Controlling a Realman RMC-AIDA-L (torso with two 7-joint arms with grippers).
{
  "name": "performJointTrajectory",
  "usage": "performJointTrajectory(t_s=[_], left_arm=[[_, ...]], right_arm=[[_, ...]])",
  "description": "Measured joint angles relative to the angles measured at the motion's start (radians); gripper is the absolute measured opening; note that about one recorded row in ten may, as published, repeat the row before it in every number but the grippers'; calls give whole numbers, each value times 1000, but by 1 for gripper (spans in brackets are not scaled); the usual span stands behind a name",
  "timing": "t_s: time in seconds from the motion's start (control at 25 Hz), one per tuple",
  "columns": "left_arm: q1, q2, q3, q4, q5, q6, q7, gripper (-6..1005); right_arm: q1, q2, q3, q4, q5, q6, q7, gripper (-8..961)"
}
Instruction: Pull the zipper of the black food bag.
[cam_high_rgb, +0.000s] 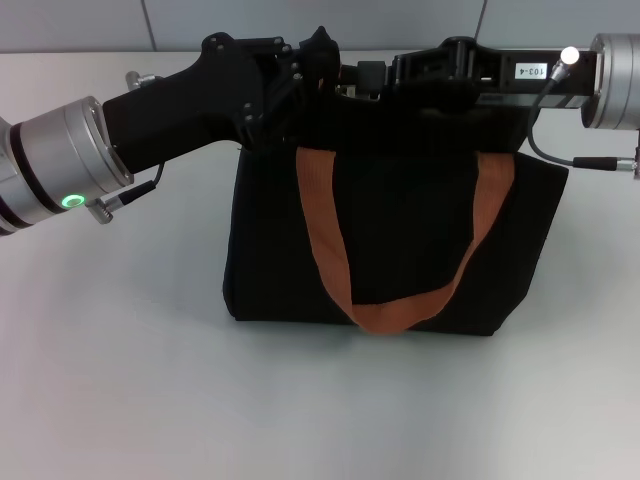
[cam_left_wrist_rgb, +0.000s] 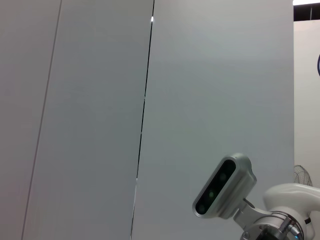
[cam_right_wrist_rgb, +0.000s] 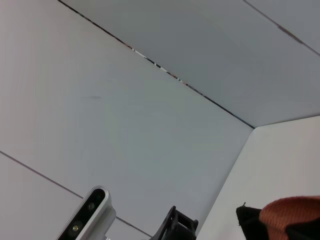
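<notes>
Currently the black food bag (cam_high_rgb: 400, 240) stands upright on the white table (cam_high_rgb: 120, 400), roughly centred in the head view and a little toward the robot's right. One orange-brown strap handle (cam_high_rgb: 390, 290) hangs down the near face in a loop, its lowest point close to the bag's bottom edge. What is inside the bag cannot be seen: the near side is closed fabric and the top edge is covered by both arms.

Left gripper (cam_high_rgb: 320, 65) comes in from the robot's left, angled across the bag's top left corner, its black body lying over the top edge. Right gripper (cam_high_rgb: 375, 75) comes in level from the robot's right along the same top edge. The two meet near the middle of the bag's top, close together. Whether either set of fingers is apart, together or clamped on anything cannot be told; black on black hides them.

The zipper is not visible in any view; the top of the bag where the arms sit is hidden.

Left wrist view: wall panels (cam_left_wrist_rgb: 100, 100) and a camera head on a pale mount (cam_left_wrist_rgb: 225, 187). Right wrist view: wall panels, a small patch of orange strap on black fabric (cam_right_wrist_rgb: 290, 212), and part of a black bracket (cam_right_wrist_rgb: 177, 225).
</notes>
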Motion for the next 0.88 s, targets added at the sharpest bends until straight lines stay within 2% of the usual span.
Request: performJointTrajectory(t_s=[0.88], left_arm=[[-3, 0, 2, -4, 0, 2, 0, 19]], right_arm=[[21, 0, -2, 16, -8, 14, 6, 0]])
